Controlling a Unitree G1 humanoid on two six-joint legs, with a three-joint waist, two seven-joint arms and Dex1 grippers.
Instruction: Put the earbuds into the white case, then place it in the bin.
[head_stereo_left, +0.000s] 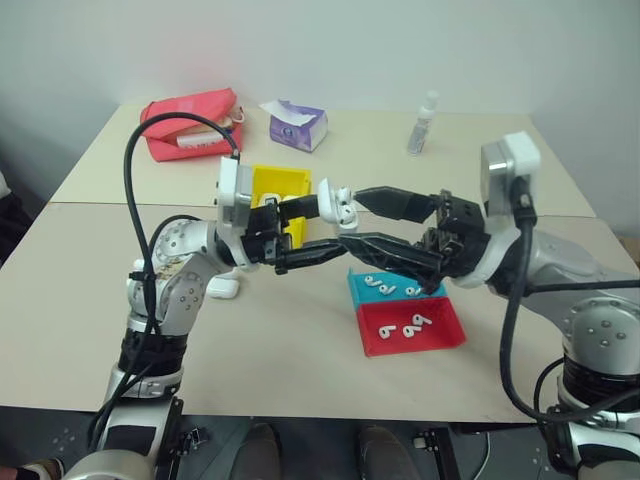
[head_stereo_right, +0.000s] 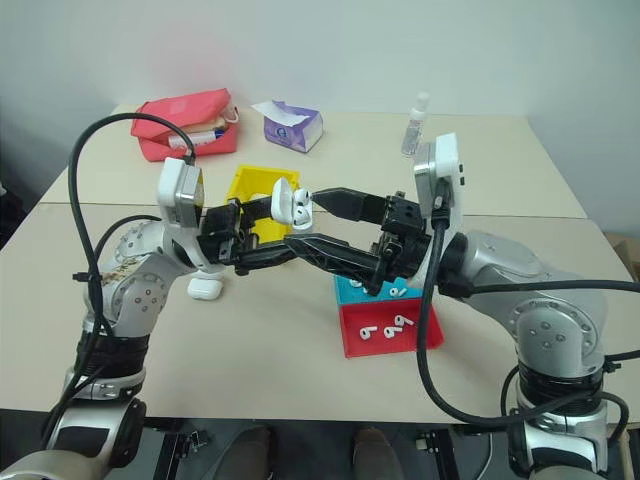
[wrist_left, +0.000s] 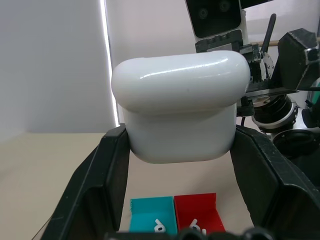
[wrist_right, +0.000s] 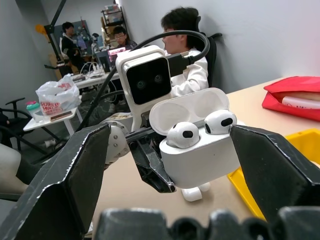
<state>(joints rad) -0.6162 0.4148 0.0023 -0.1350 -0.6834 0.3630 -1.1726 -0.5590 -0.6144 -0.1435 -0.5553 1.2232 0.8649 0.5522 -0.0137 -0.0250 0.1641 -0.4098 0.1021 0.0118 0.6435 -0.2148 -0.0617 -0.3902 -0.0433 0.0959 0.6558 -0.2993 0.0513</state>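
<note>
Left fingers (head_stereo_left: 300, 232) clamp case (wrist_right: 200, 150), lid open, earbuds (wrist_right: 183, 135) seated. Right fingers (head_stereo_left: 375, 222) spread wide, empty. Next: press lid shut squarely, then bin (head_stereo_left: 278, 184).

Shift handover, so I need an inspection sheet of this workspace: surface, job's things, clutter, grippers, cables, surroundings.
Surface: beige table.
Job's things: white case lid open, two earbuds seated; yellow bin behind; loose earbuds in teal tray and red tray; spare case.
Clutter: red pouch, tissue box, bottle.
Grippers: left gripper shut on case; right gripper open around it.
Cables: black cables on both arms.
Surroundings: people at desks.
</note>
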